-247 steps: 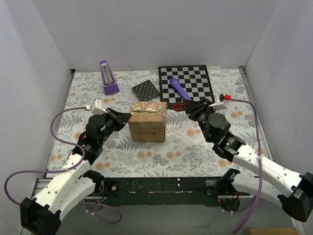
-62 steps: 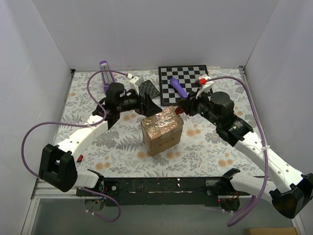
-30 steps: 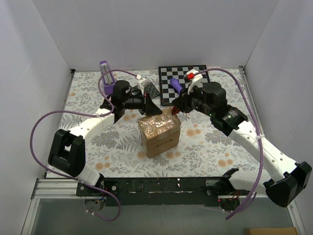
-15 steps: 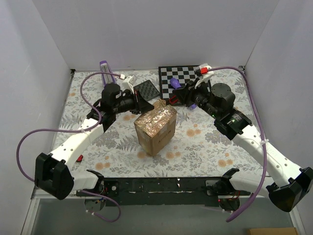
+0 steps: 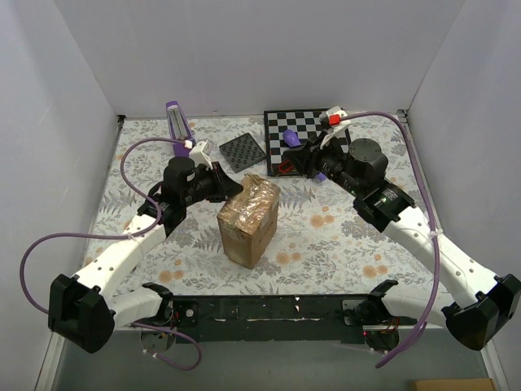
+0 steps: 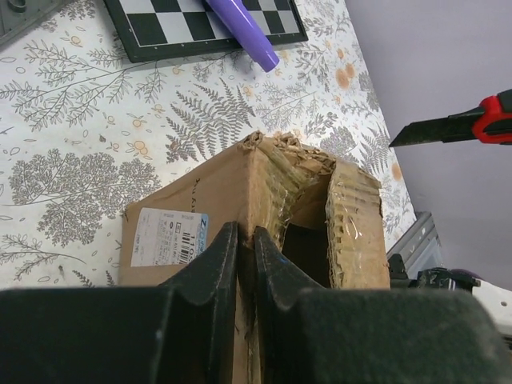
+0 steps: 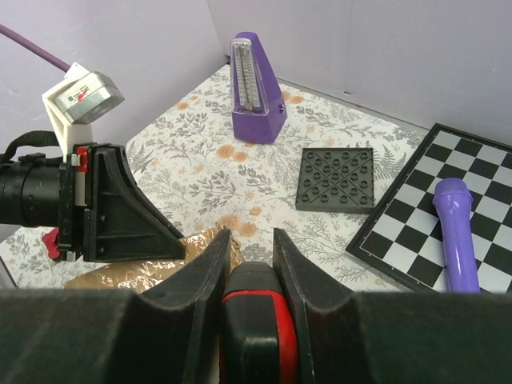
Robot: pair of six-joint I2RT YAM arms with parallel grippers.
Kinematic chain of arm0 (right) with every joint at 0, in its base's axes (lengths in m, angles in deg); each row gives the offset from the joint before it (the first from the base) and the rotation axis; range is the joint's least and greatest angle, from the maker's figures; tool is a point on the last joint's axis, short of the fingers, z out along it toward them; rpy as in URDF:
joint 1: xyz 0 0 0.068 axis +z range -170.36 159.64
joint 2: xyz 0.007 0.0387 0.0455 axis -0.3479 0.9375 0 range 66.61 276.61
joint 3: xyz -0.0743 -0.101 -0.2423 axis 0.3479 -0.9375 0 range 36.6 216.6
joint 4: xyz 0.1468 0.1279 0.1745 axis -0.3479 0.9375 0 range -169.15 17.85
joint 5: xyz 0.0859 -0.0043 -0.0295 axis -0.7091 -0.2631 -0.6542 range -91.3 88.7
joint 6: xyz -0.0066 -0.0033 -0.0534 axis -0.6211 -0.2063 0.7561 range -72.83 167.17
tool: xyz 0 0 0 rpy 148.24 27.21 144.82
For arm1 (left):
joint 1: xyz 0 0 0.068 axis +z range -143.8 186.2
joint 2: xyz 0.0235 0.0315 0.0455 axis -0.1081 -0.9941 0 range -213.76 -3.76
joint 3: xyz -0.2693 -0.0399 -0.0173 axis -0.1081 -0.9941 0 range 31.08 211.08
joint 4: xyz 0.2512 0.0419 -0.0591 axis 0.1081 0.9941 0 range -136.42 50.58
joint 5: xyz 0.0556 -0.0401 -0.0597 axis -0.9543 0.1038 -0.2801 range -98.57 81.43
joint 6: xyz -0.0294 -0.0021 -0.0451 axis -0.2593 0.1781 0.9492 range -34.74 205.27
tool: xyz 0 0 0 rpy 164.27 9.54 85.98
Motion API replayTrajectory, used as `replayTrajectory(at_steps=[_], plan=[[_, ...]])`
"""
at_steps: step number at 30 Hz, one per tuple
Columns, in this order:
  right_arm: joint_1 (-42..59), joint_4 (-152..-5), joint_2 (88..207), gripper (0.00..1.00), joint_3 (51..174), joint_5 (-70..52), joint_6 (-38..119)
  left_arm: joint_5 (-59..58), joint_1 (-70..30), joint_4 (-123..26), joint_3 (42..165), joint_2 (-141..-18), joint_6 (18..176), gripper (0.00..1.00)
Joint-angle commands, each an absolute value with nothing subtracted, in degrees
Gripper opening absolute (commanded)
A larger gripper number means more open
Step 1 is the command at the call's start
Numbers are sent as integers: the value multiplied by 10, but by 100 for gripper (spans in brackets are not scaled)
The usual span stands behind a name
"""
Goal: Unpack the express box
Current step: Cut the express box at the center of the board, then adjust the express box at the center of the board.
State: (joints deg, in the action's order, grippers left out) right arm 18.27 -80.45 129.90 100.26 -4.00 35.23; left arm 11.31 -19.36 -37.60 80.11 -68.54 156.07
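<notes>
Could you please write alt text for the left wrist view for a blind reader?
The left gripper pinches one wall of a brown cardboard box whose taped top is torn open, a white label on its side. Beyond lies a chessboard with a purple cylinder on it; a red-and-black knife pokes in from the right.

A robot lab cell: bare white walls (image 5: 244,57) box in a floral-covered table (image 5: 342,244).

Pale walls (image 5: 244,49), floral-patterned tabletop (image 5: 326,244)
</notes>
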Motion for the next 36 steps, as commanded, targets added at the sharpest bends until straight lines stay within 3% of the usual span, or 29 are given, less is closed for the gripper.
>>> replayTrajectory(at_steps=[1, 5, 8, 20, 23, 25, 28, 30, 35, 36], plan=[[180, -844, 1285, 1, 1002, -55, 356, 83, -194, -391, 788, -639, 1562, 30], [181, -839, 1282, 1, 998, -49, 357, 87, -194, -397, 802, -636, 1555, 61], [181, -842, 1278, 1, 994, -47, 357, 84, -193, -390, 821, -648, 1553, 70], [183, -823, 1277, 1, 1000, -105, 350, 87, -194, -412, 830, -612, 1568, 72], [183, -793, 1276, 1, 1005, -17, 342, 0, -193, -382, 827, -583, 1558, 73], [183, -756, 1277, 1, 1005, 36, 340, -149, -194, -306, 830, -565, 1568, 73], [184, -769, 1279, 1, 980, 80, 346, -264, -194, -214, 807, -523, 1614, 69], [183, -808, 1282, 1, 950, 97, 343, -266, -194, -181, 762, -485, 1675, 61], [179, -954, 1321, 1, 893, 111, 337, -135, -195, -163, 689, -381, 1744, 16], [178, -983, 1329, 1, 886, 111, 340, -114, -195, -153, 687, -378, 1748, 12]])
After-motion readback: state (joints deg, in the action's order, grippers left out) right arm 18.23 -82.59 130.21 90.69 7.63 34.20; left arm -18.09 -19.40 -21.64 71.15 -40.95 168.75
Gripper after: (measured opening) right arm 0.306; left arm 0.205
